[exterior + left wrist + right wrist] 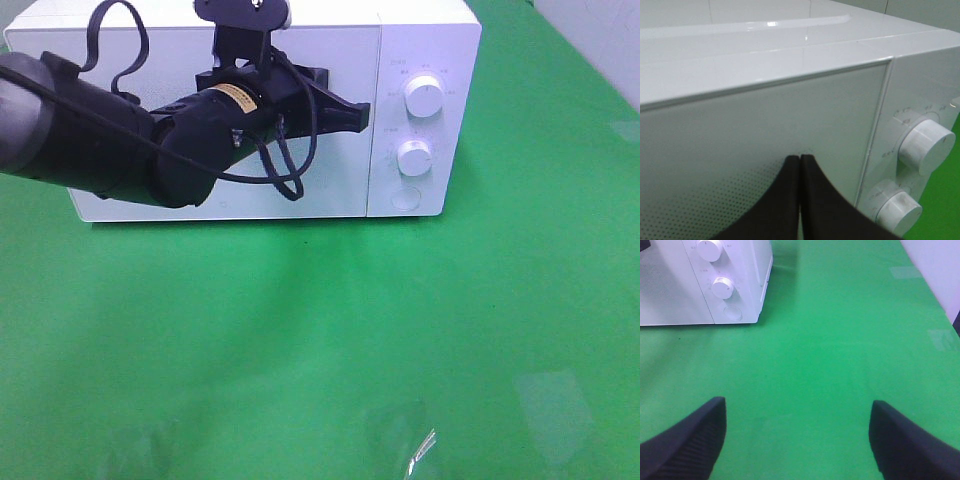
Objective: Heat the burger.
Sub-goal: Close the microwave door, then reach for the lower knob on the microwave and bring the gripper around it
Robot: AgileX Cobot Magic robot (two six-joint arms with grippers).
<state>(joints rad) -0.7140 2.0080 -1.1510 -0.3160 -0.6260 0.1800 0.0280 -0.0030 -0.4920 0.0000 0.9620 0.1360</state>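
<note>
On the green worktop (pixel 300 350), your left hand (pixel 363 117), tips pinched together, faces the far-edge microwave (pixel 430 40) door (pixel 335 190), probably to push; your right hand (pixel 797 402) gapes empty.

No view shows the burger. The white microwave (pixel 345 60) stands at the back of the green desk (pixel 320 330), its door (pixel 330 180) shut flush. The dotted window gives no look inside, and two white knobs (pixel 425 97) sit on its right panel.
</note>
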